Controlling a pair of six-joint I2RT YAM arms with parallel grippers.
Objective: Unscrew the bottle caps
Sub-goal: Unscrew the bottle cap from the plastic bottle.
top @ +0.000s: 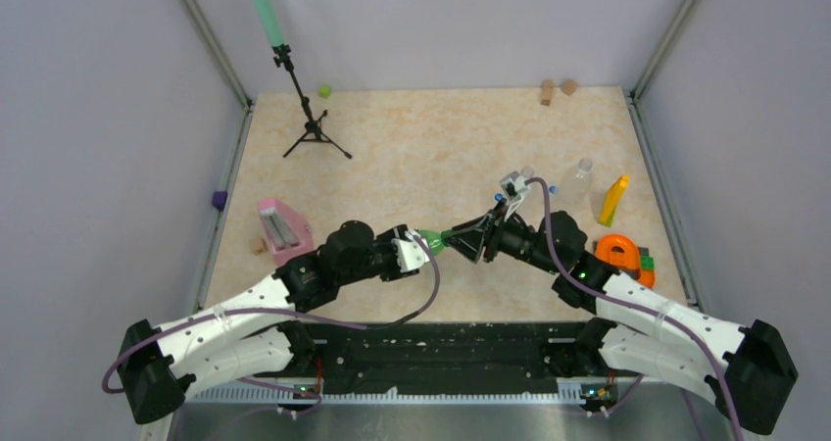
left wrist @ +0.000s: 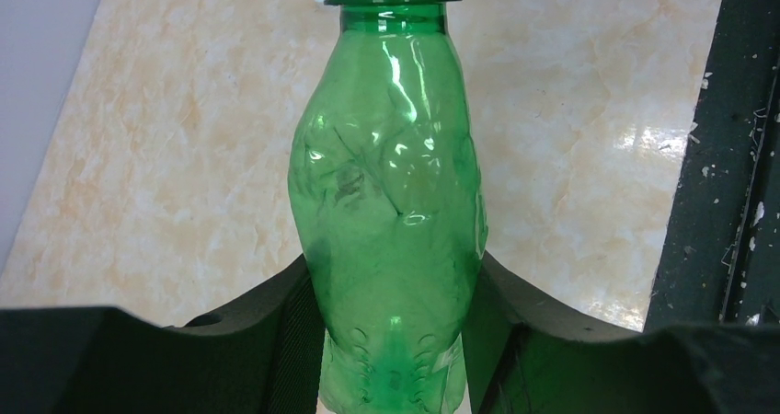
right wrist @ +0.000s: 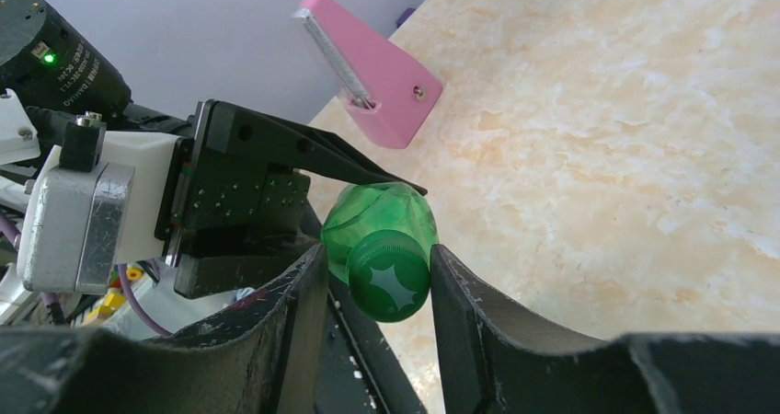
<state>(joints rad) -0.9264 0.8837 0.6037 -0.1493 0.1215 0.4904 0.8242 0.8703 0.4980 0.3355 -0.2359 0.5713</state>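
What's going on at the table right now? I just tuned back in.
The left gripper is clamped on the body of the green bottle, holding it roughly level above the table. The right gripper sits around its dark green cap, one finger on each side; whether it is squeezing is unclear. The cap is on the neck. A clear bottle stands off to the right.

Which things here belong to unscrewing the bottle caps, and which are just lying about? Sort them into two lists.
For the job:
- green bottle, gripped by the left gripper
- dark green cap, between the fingers of the right gripper
- clear bottle

Lying about:
- pink wedge
- yellow block
- orange object
- tripod
- wooden blocks
- lime-green lump
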